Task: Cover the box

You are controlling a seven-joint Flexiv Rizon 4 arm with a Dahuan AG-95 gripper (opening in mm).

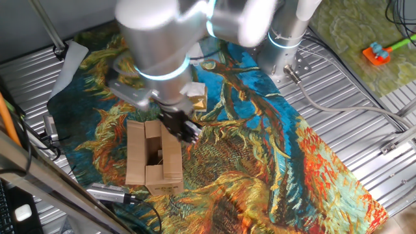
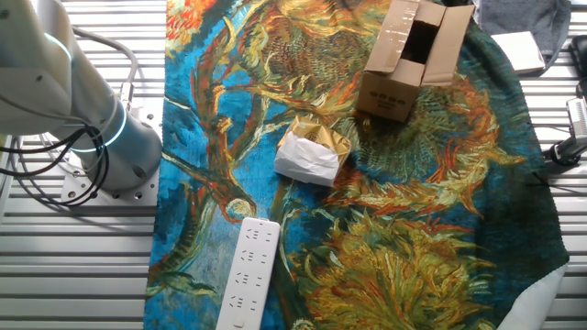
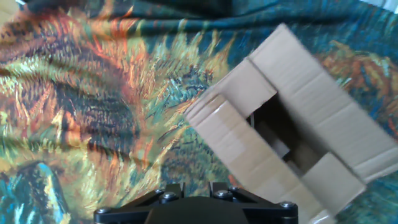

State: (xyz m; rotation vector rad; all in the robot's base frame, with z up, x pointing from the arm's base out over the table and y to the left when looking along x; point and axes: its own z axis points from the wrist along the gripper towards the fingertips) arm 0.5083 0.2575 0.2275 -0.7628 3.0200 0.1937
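The box [image 1: 153, 158] is a small brown cardboard carton standing on the patterned cloth, its four flaps spread and the top open. The other fixed view has the box [image 2: 411, 62] at the cloth's far edge with its dark inside showing. My gripper [image 1: 187, 132] hangs just off the box's upper right corner, a little above the flap there; I cannot tell whether it touches. Its black fingers look shut, with nothing between them. In the hand view the box [image 3: 292, 130] fills the right half, ahead and right of the gripper [image 3: 189, 186]. The gripper is outside the other fixed view.
A crumpled white-and-tan paper packet [image 2: 312, 156] lies mid-cloth, and the same packet [image 1: 195, 95] sits behind my wrist. A white power strip [image 2: 248, 275] lies near the arm's base [image 2: 96, 147]. A silver cylinder [image 1: 107, 192] rests beside the box. Ridged metal table [image 1: 351, 97] surrounds the cloth.
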